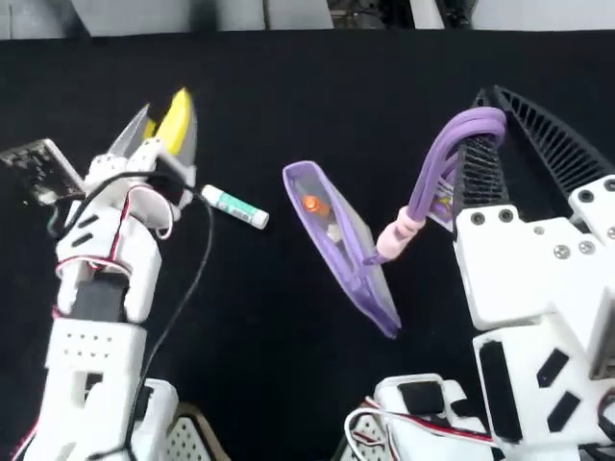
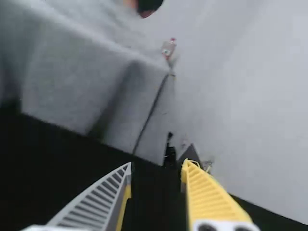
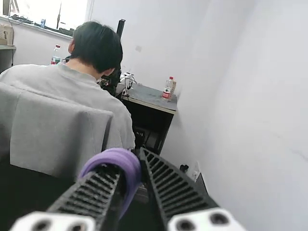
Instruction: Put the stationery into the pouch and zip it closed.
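A translucent purple pouch (image 1: 341, 248) hangs tilted over the middle of the black table, its mouth open toward the far left and an orange item (image 1: 311, 204) inside. Its purple strap (image 1: 444, 154) runs from a pink clip (image 1: 396, 238) up to my right gripper (image 1: 488, 104), which is shut on the strap's loop (image 3: 113, 168) between black fingers (image 3: 168, 183). A white and green glue stick (image 1: 235, 206) lies on the table left of the pouch. Just left of the stick my left gripper (image 1: 154, 127) points away, open, with nothing between its grey and yellow fingers (image 2: 207, 202).
The black table (image 1: 288, 96) reaches back to a far edge near the top of the high view. Both white arm bases (image 1: 96, 365) stand at the near edge. Open black surface lies between the pouch and the far edge.
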You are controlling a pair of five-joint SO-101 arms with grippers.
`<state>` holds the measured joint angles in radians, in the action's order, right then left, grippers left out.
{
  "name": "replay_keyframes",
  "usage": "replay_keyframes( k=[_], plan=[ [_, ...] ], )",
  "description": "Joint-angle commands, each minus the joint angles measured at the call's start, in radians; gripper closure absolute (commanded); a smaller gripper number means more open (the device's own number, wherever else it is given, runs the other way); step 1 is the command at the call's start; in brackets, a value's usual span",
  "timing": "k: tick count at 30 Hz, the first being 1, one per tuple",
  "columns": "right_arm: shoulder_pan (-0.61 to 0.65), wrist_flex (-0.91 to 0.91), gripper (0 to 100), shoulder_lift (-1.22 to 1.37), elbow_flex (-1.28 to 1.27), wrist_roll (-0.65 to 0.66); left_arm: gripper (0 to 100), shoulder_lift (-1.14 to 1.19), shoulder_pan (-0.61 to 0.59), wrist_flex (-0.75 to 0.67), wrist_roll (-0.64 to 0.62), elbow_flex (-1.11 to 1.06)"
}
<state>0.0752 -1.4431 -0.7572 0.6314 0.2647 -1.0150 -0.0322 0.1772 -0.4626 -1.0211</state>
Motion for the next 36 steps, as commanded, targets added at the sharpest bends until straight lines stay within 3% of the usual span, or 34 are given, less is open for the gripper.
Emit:
replay_keyframes(
  k=[1, 6, 10, 16, 21, 27, 36],
  plan=[
    [-0.018, 0.031, 98.8, 0.012, -0.001, 0.009, 83, 0.144, -0.045, -0.107, -0.008, -0.113],
    [-0.068, 0.031, 98.8, 0.073, 0.001, 0.009, 83, 0.451, -0.044, 0.163, -0.032, 0.133],
    [-0.069, 0.032, 98.8, 0.116, 0.008, 0.009, 83, 0.683, -0.013, 0.384, -0.272, 0.383],
    [-0.071, 0.029, 98.8, 0.117, 0.008, 0.009, 82, 0.876, 0.151, 0.706, -0.575, 0.648],
    [-0.071, 0.026, 98.8, 0.117, 0.004, 0.009, 82, 0.953, 0.222, 0.916, -0.706, 0.786],
    [-0.071, 0.026, 98.8, 0.122, -0.001, 0.009, 83, 1.059, 0.189, 0.931, -0.760, 0.822],
    [-0.071, 0.023, 98.8, 0.120, -0.001, 0.009, 83, 1.266, 0.116, 0.798, -0.769, 0.918]
  ],
)
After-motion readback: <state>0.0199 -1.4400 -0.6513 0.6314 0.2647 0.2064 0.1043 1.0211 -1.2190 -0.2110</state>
